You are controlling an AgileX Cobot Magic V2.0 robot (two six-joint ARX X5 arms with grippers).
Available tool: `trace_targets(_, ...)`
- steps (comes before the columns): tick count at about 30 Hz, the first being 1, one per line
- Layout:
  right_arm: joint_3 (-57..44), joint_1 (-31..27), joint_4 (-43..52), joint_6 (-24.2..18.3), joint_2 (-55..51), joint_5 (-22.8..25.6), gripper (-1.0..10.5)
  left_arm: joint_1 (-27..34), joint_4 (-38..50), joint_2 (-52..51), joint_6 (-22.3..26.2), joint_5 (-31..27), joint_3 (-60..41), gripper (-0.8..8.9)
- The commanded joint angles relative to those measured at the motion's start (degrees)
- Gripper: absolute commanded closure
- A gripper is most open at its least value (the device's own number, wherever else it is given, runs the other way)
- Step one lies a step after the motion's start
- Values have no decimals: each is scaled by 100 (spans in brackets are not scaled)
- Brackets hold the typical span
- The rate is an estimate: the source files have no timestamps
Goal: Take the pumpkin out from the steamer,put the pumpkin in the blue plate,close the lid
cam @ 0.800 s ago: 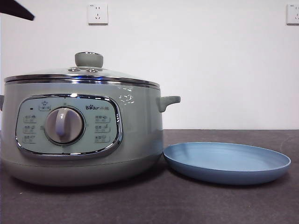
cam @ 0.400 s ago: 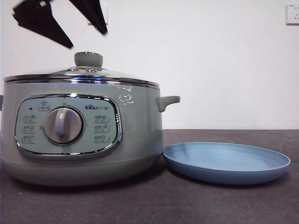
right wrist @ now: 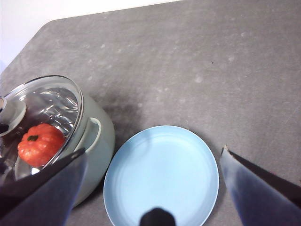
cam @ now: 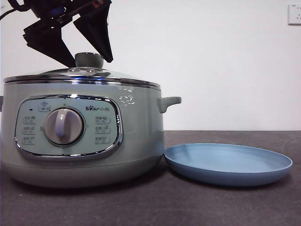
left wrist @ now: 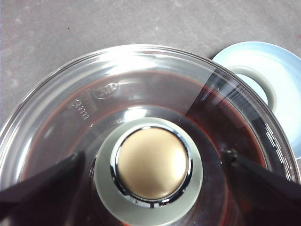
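Dark grey speckled table [right wrist: 197, 56], plain white wall [cam: 221, 66] with a socket [cam: 294, 14]. "Bear" printed on the steamer [cam: 136, 136] above its dial. Left gripper [cam: 83, 59] spread wide, straddling the knob of the lid [left wrist: 141, 94], not touching it. Pumpkin [right wrist: 40, 143] sits under the glass, below it. Right gripper [right wrist: 153, 165] released, high over the blue plate [right wrist: 162, 174] beside the steamer.

Clear glossy glass lid [left wrist: 155, 89], chrome-ringed knob [left wrist: 151, 163]; matt blue plate [cam: 228, 164]; rough grey table [right wrist: 197, 61]; glossy steamer [cam: 136, 136]
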Motion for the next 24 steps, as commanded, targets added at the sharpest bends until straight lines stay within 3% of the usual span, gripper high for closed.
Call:
trace_targets(1, 2, 9, 22, -26, 4, 2, 474, -22, 15, 31, 68, -7, 2, 537)
trace_targets(7, 2, 9, 15, -26, 4, 4, 474, -24, 15, 31, 221, -9, 2, 834)
trace_targets(21, 7, 15, 42, -28, 9, -31, 474, -22, 358, -164, 254, -9, 2, 822)
trace_targets(24, 9, 74, 208, -28, 59, -378, 474, -22, 348, -385, 254, -28, 4, 822)
